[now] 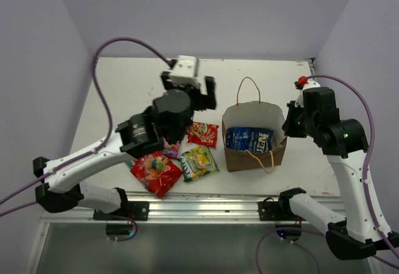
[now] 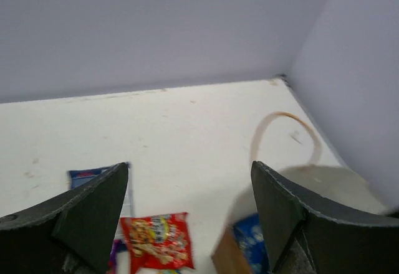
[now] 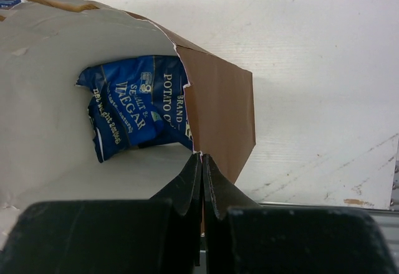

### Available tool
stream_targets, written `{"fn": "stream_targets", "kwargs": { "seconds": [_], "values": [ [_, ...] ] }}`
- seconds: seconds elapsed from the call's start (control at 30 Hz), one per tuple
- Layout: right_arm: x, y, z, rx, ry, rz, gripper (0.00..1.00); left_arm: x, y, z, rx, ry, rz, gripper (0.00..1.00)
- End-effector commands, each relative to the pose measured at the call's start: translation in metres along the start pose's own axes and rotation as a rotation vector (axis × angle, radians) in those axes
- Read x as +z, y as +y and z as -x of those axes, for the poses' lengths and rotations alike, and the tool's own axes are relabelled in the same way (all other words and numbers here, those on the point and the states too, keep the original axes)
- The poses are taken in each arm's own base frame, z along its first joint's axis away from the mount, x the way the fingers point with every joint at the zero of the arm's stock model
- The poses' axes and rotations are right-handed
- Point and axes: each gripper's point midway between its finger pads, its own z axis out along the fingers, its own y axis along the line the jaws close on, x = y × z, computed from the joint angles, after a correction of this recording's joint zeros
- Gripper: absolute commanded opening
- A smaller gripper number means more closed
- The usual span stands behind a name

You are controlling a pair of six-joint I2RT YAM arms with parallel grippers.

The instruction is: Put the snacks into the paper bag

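Note:
The brown paper bag (image 1: 249, 160) stands open right of centre with a dark blue chip bag (image 1: 249, 139) inside. My right gripper (image 1: 288, 124) is shut on the bag's right rim; in the right wrist view its tips (image 3: 201, 157) pinch the wall edge (image 3: 221, 112) beside the blue bag (image 3: 134, 109). My left gripper (image 1: 190, 88) is open and empty, raised above the loose snacks: a small red packet (image 1: 202, 134), a yellow-green one (image 1: 198, 162), a large red one (image 1: 156, 172) and a pink-purple one (image 1: 171, 149). The left wrist view shows the red packet (image 2: 156, 240) between the fingers (image 2: 93, 212).
Another dark blue packet (image 2: 100, 177) lies left of the red one, hidden under my left arm in the top view. One bag handle (image 1: 248, 90) stands up at the back; the other (image 1: 265, 160) hangs over the front. Purple walls close in the table's back and sides.

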Motion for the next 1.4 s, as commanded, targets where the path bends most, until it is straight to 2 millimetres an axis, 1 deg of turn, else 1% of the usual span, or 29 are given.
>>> {"fn": "stream_targets", "kwargs": {
  "seconds": [0.0,0.03,0.07,0.1,0.13,0.17,0.2,0.23,0.27,0.33,0.4,0.43,0.47,0.53,0.63,0.7,0.73,0.8,0.87,0.93,1.0,1.03,1.07,1.1,1.17,1.2,1.3,1.33,1.37],
  "values": [
    [-0.004,0.007,0.008,0.007,-0.047,0.043,0.0,0.028,0.107,-0.018,-0.063,-0.025,0.325,0.84],
    [-0.004,0.008,0.008,0.012,-0.05,0.044,0.0,0.053,0.163,-0.059,-0.053,0.096,0.427,0.85],
    [-0.003,0.008,0.008,0.013,-0.047,0.047,0.0,0.072,0.186,-0.097,-0.025,0.196,0.482,0.85],
    [-0.004,0.009,0.008,0.013,-0.05,0.047,0.0,0.085,0.221,-0.122,-0.043,0.283,0.522,0.85],
    [-0.004,0.009,0.01,0.013,-0.052,0.048,0.0,0.09,0.236,-0.146,-0.036,0.344,0.541,0.85],
    [-0.004,0.009,0.01,0.014,-0.052,0.046,0.0,0.099,0.244,-0.171,-0.021,0.395,0.546,0.86],
    [-0.004,0.009,0.011,0.014,-0.053,0.045,0.0,0.105,0.247,-0.181,-0.016,0.407,0.533,0.86],
    [-0.005,0.009,0.011,0.011,-0.056,0.046,0.0,0.116,0.245,-0.186,-0.03,0.396,0.491,0.86],
    [-0.004,0.009,0.011,0.009,-0.053,0.045,0.0,0.12,0.248,-0.205,-0.021,0.432,0.489,0.87],
    [-0.006,0.008,0.012,0.009,-0.052,0.043,0.0,0.133,0.254,-0.224,-0.036,0.474,0.487,0.87],
    [-0.007,0.008,0.012,0.01,-0.055,0.043,0.0,0.138,0.261,-0.235,-0.048,0.496,0.481,0.87],
    [-0.007,0.008,0.011,0.011,-0.053,0.042,0.0,0.144,0.262,-0.236,-0.049,0.484,0.472,0.87],
    [-0.008,0.008,0.011,0.008,-0.055,0.043,0.0,0.146,0.263,-0.244,-0.039,0.495,0.467,0.88],
    [-0.008,0.007,0.01,0.01,-0.051,0.038,0.0,0.149,0.265,-0.258,-0.031,0.523,0.45,0.88],
    [-0.008,0.008,0.011,0.01,-0.05,0.042,0.0,0.15,0.275,-0.295,-0.024,0.604,0.456,0.88],
    [-0.008,0.008,0.012,0.01,-0.052,0.043,0.0,0.144,0.28,-0.314,-0.026,0.646,0.452,0.88],
    [-0.008,0.009,0.013,0.008,-0.051,0.045,0.0,0.144,0.281,-0.321,-0.033,0.654,0.449,0.88],
    [-0.01,0.009,0.015,0.009,-0.056,0.046,0.0,0.138,0.287,-0.343,-0.033,0.7,0.453,0.88],
    [-0.01,0.01,0.016,0.008,-0.057,0.052,0.0,0.134,0.287,-0.358,-0.04,0.73,0.44,0.88],
    [-0.009,0.012,0.017,0.009,-0.055,0.058,0.0,0.132,0.283,-0.37,-0.056,0.746,0.412,0.87],
    [-0.008,0.014,0.017,0.01,-0.05,0.07,0.0,0.13,0.282,-0.376,-0.064,0.76,0.407,0.86],
    [-0.008,0.015,0.017,0.009,-0.051,0.073,0.0,0.127,0.283,-0.382,-0.061,0.776,0.41,0.84],
    [-0.008,0.015,0.018,0.013,-0.052,0.074,0.0,0.126,0.282,-0.383,-0.064,0.779,0.408,0.75],
    [-0.007,0.016,0.017,0.015,-0.049,0.079,0.0,0.124,0.282,-0.384,-0.065,0.783,0.405,0.4],
    [-0.006,0.016,0.016,0.013,-0.045,0.077,0.0,0.124,0.279,-0.38,-0.072,0.773,0.392,0.0],
    [-0.005,0.016,0.015,0.014,-0.042,0.075,0.0,0.121,0.282,-0.379,-0.07,0.776,0.408,0.0],
    [-0.004,0.017,0.014,0.017,-0.039,0.079,0.0,0.12,0.284,-0.341,-0.074,0.702,0.449,0.0],
    [-0.003,0.017,0.014,0.017,-0.036,0.08,0.0,0.123,0.281,-0.304,-0.089,0.623,0.445,0.0],
    [-0.003,0.017,0.014,0.017,-0.037,0.08,0.0,0.126,0.277,-0.276,-0.096,0.557,0.444,0.0]
  ]
}}
